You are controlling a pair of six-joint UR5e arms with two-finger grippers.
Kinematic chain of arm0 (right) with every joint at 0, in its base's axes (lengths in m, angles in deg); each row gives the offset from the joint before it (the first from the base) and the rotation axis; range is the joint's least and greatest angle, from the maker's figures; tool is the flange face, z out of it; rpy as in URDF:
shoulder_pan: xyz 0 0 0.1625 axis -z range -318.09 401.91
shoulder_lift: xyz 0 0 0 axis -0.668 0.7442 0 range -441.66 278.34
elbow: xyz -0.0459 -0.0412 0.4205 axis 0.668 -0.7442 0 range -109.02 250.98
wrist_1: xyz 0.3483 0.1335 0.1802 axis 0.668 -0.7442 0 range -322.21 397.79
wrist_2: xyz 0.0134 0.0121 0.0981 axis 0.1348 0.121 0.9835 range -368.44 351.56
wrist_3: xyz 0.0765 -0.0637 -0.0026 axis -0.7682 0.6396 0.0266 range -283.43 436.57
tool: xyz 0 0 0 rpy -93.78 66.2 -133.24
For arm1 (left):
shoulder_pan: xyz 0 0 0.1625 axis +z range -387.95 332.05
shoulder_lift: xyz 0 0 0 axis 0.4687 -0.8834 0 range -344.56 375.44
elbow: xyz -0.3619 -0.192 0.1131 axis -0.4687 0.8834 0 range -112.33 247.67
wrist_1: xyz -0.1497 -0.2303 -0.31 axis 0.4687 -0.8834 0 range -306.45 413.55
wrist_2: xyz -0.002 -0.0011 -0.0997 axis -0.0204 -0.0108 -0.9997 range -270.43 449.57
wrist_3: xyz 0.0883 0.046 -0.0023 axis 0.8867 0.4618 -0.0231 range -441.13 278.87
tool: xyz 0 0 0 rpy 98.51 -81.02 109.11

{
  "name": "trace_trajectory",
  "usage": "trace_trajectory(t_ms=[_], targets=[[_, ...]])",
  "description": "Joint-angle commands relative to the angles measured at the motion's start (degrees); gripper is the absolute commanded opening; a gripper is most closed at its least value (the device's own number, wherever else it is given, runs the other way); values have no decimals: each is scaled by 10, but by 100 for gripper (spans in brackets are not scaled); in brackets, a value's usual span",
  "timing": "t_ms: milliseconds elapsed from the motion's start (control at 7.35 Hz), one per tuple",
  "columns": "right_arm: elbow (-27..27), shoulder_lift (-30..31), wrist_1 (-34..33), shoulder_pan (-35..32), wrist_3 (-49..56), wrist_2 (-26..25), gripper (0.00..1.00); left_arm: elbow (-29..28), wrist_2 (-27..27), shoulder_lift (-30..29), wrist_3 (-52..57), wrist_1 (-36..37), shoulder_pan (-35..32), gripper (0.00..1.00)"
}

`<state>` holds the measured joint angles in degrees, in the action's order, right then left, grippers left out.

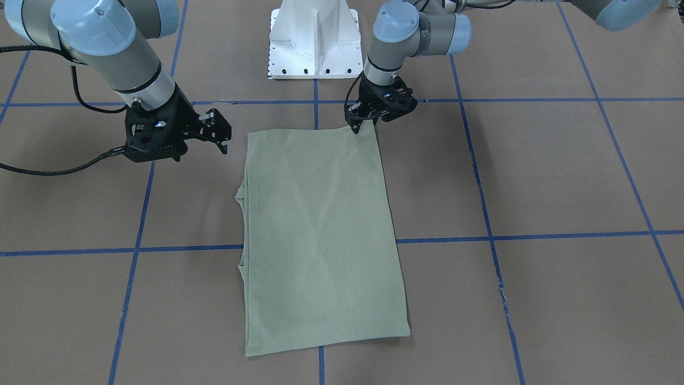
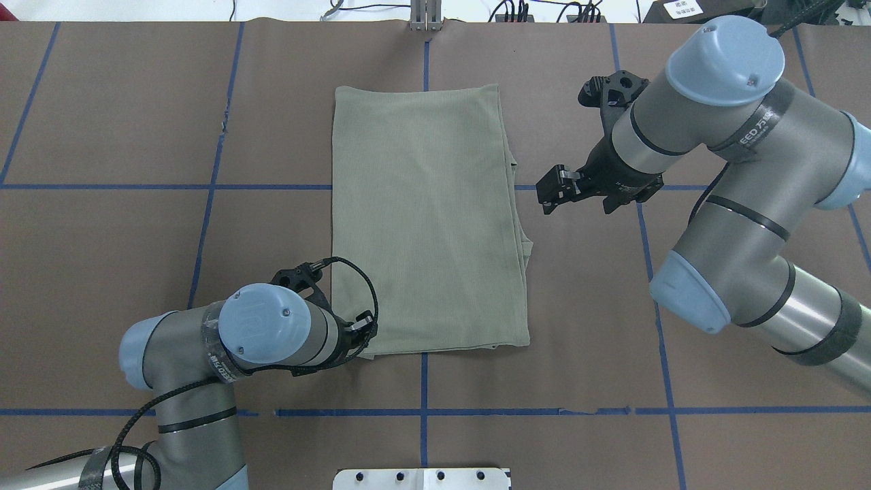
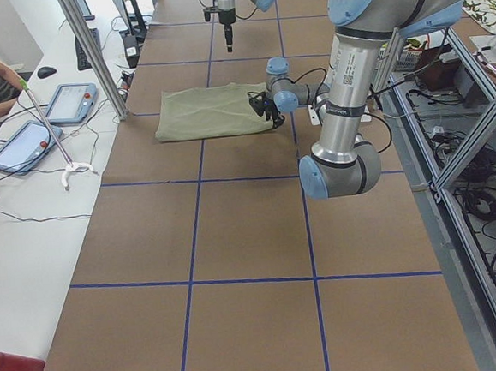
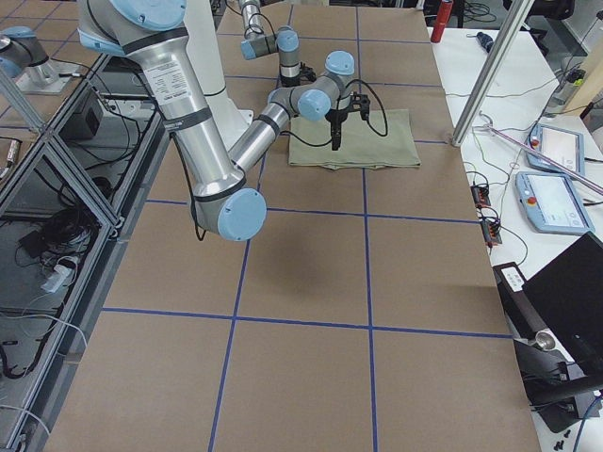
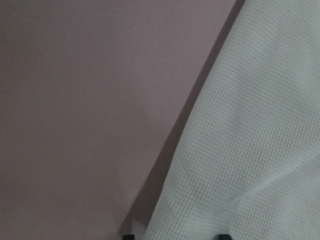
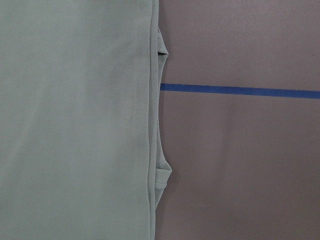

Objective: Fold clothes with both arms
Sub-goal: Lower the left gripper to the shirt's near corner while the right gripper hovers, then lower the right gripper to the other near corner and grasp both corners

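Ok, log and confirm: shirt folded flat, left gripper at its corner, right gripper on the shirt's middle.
Wrong on the right gripper: the overhead view shows it beside the shirt's long edge, off the cloth. The rest stands.

Only legible print: white "EED" plus a Chinese char or so, on black band point(image 2: 757, 128) round right arm point(image 2: 742, 184). Left arm point(image 2: 272, 333) has a strap point(image 2: 216, 355) w/ white print, too small to read. White tag point(image 2: 682, 8) at far edge: illegible.
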<state>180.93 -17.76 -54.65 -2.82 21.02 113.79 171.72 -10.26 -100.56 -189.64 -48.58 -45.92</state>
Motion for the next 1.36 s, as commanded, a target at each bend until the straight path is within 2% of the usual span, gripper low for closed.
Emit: trace_trajectory(t_ms=[0, 136, 408, 544, 816, 1224], targets=[[0, 0, 0, 0, 0, 0, 100, -1, 1, -1, 1, 0, 0, 46], [0, -1, 0, 0, 0, -1, 100, -1, 1, -1, 1, 0, -1, 42], [1, 1, 1, 0, 0, -2, 100, 4, 2, 2, 1, 1, -2, 0], [3, 3, 2, 1, -10, -2, 100, 10, 9, 2, 2, 1, -2, 0], [7, 1, 3, 42, -113, -9, 100, 19, 10, 2, 2, 1, 0, 0], [27, -1, 4, 146, -310, -78, 100, 42, 8, 3, 3, 4, 0, 0]])
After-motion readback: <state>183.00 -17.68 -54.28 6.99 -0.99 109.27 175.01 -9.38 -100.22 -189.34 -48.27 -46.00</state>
